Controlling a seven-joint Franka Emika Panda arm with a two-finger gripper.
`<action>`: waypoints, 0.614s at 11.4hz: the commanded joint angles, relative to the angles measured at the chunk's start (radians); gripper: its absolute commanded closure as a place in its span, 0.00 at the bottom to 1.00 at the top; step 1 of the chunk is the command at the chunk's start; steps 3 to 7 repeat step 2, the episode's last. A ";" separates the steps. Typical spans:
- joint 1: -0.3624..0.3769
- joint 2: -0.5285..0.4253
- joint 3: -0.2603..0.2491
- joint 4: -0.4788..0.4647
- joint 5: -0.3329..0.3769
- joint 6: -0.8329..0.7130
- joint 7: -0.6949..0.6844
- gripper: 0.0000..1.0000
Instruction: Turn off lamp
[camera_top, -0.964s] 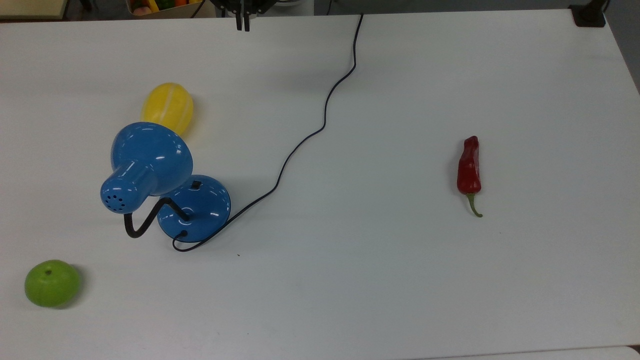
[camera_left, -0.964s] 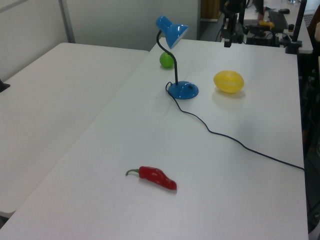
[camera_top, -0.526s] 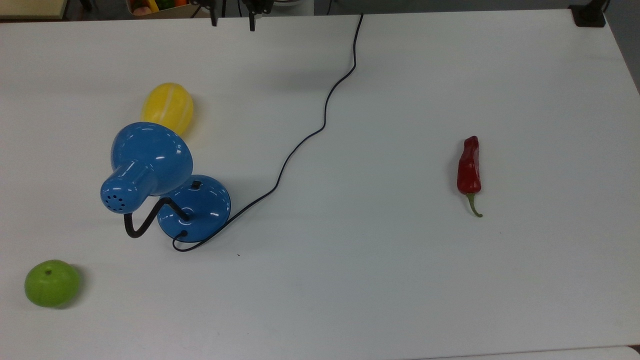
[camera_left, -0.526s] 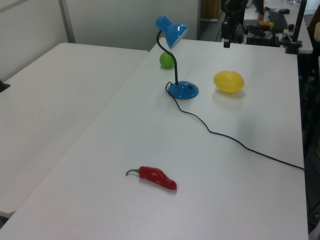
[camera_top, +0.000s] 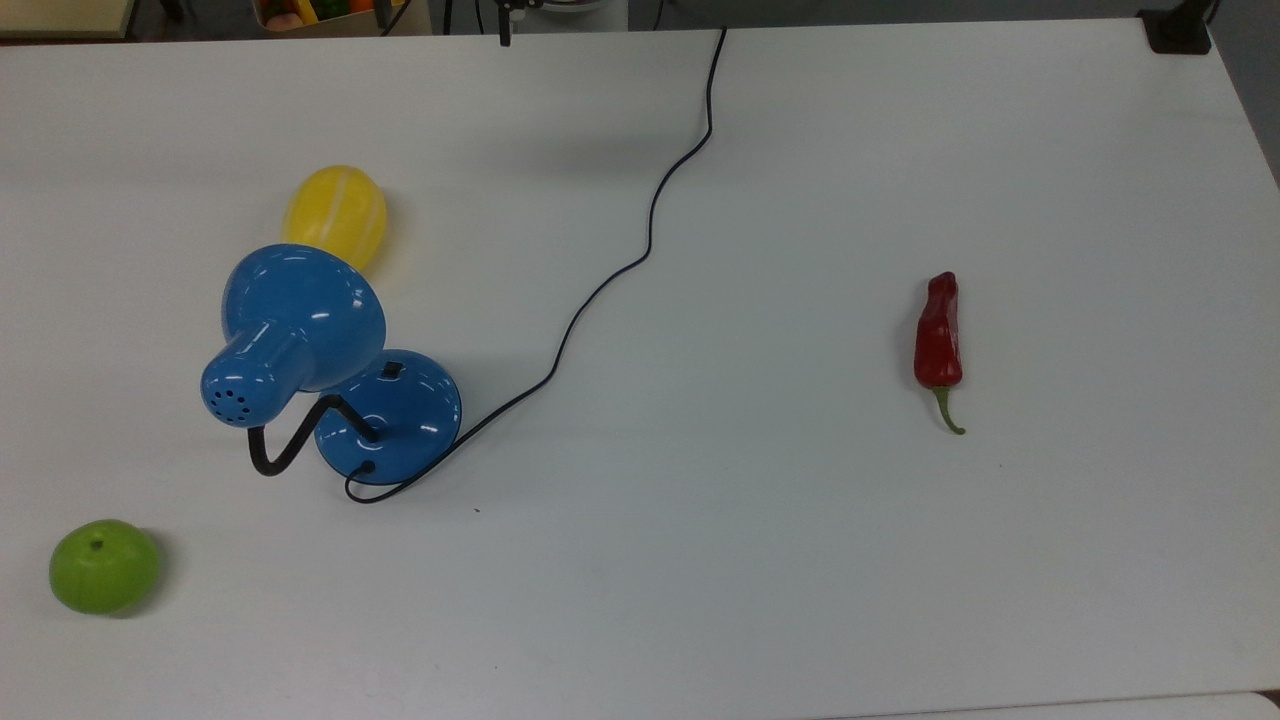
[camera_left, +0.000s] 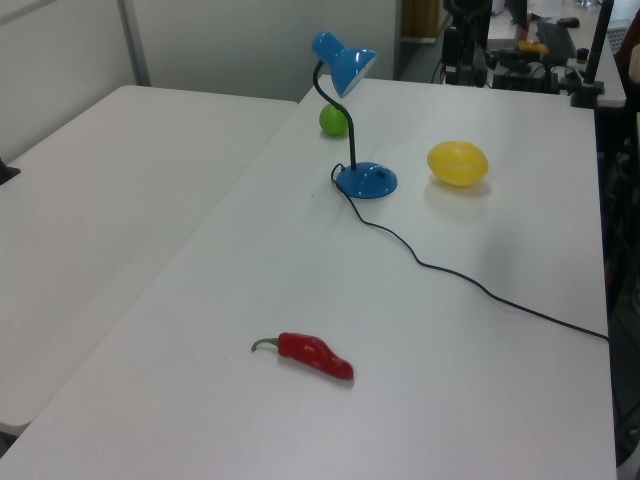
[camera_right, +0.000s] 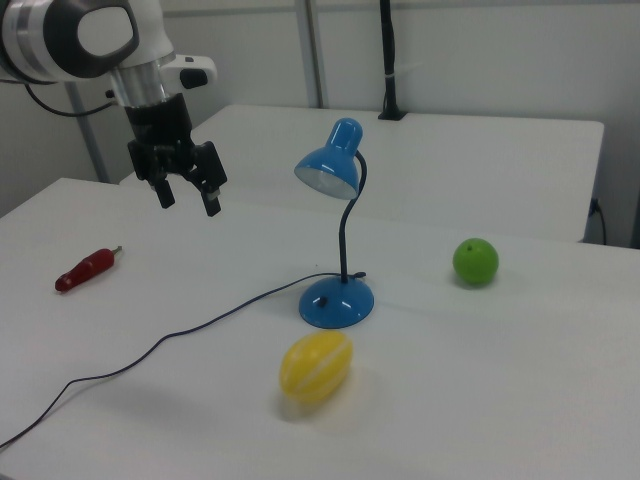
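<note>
On the white surface (camera_top: 760, 560) stands the lamp (camera_top: 330, 370), upright on its round blue base (camera_right: 336, 302), the black gooseneck curving up to a bell-shaped shade (camera_right: 330, 165) that tilts downward. A small black switch (camera_top: 392, 369) sits on the dome of the base. In the top view the lamp is toward the top view's left, with its thin black cord (camera_top: 640, 260) snaking away from the base to the far edge of the surface.

Just beside the lamp, close to the shade in the top view, lies a yellow melon-like fruit (camera_top: 335, 215); in the right view it rests in front of the base, near but apart from it. A green apple (camera_top: 104, 565) sits well apart at the top view's lower left corner. A red chili pepper (camera_top: 938, 335) lies alone far over on the top view's right.

The claw (camera_right: 187, 197) hangs in the air off the surface, well apart from the lamp, on the right view's left, its two dark fingers (camera_right: 212, 201) spread with nothing between them. The white arm rises behind it.
</note>
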 joint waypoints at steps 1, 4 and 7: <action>0.002 -0.008 -0.002 0.011 0.008 -0.055 -0.012 0.00; 0.002 -0.008 -0.001 0.011 0.010 -0.055 -0.012 0.00; 0.002 -0.008 -0.001 0.011 0.010 -0.055 -0.012 0.00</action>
